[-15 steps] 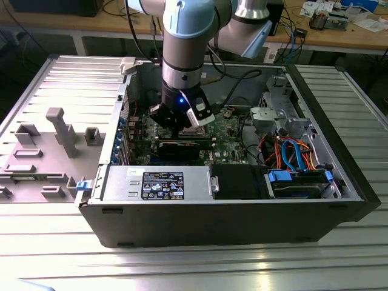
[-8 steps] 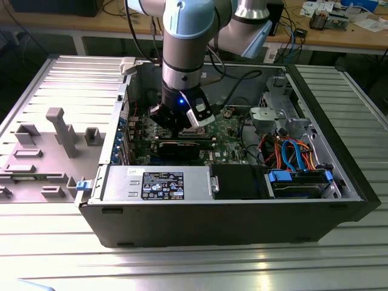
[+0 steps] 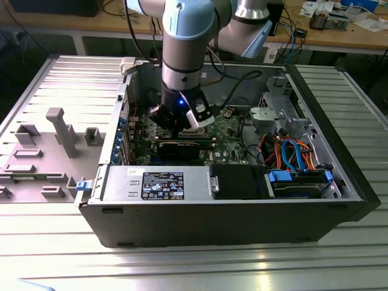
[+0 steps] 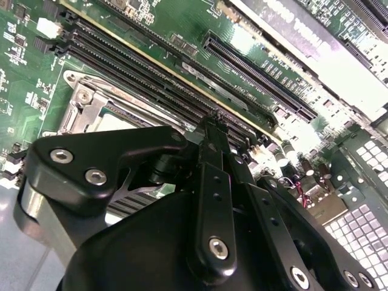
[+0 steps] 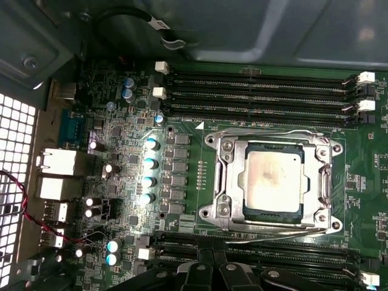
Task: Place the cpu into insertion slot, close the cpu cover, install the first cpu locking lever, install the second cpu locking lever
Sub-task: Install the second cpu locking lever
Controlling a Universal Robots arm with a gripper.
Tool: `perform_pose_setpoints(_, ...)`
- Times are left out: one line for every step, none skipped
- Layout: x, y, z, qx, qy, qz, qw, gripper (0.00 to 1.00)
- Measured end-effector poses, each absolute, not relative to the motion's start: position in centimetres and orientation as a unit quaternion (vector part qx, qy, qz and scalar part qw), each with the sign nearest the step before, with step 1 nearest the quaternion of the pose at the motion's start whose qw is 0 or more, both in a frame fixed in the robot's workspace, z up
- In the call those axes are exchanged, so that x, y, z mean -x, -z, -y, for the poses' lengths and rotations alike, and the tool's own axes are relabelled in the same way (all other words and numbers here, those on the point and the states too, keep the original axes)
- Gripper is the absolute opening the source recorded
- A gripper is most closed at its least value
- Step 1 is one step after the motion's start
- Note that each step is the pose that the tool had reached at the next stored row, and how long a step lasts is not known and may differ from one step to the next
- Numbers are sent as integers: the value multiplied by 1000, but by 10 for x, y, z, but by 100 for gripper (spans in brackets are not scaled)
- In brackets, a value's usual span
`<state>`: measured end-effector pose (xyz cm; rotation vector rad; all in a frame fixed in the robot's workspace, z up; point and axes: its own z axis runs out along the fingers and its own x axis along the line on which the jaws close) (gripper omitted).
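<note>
Gripper [image 4: 212,124] sits closest in the second wrist view, black linkage hanging just above the motherboard [image 4: 182,24]; fingers look drawn together w/ nothing visible between them, so closed and empty as far as I can judge. Just beyond the fingertips in the first wrist view: cpu [image 5: 273,180], silvery-grey lid, lying flat in the insertion slot [image 5: 274,182], with the cpu cover [image 5: 227,182] down around it as a silver frame, chip showing thru the window. Wire locking levers [image 5: 273,132] run along both long sides of the socket and only the one farther from the gripper appears latched, tho the hook ends are too small to confirm. Further out, black memory slots [image 5: 260,91] either side of the socket, then capacitors [image 5: 148,163] and the rear I/O block. In the exterior view the arm [image 3: 185,54] reaches down into the open PC case [image 3: 230,206]. Handling, my read: chip is light, rigid, slick-topped, fragile underneath — edges only, no tilt. Cover is thin stiff sheet, hinged; push on the frame, not the window. Levers are springy wire; take them at the bent end.
</note>
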<state>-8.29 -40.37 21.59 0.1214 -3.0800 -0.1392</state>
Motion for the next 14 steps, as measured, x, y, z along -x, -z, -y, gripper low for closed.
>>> perform_pose_setpoints(83, -216, 404, -39, 46, 998, 28, 11)
perform_pose_setpoints(84, -215, 404, -39, 46, 998, 28, 11)
perform_pose_setpoints(84, -214, 404, -39, 46, 998, 28, 11)
perform_pose_setpoints(84, -214, 404, -39, 47, 998, 28, 11)
perform_pose_setpoints(84, -213, 404, -39, 47, 998, 28, 11)
perform_pose_setpoints(84, -212, 404, -39, 48, 998, 28, 11)
perform_pose_setpoints(85, -211, 404, -39, 49, 998, 28, 11)
perform_pose_setpoints(85, -210, 404, -39, 52, 997, 28, 11)
perform_pose_setpoints(85, -209, 404, -40, 54, 997, 28, 11)
perform_pose_setpoints(86, -209, 404, -40, 56, 997, 28, 11)
perform_pose_setpoints(86, -208, 404, -40, 59, 997, 28, 11)
perform_pose_setpoints(86, -208, 404, -40, 61, 997, 27, 11)
perform_pose_setpoints(87, -207, 404, -40, 63, 997, 27, 11)
perform_pose_setpoints(87, -207, 404, -40, 65, 997, 27, 11)
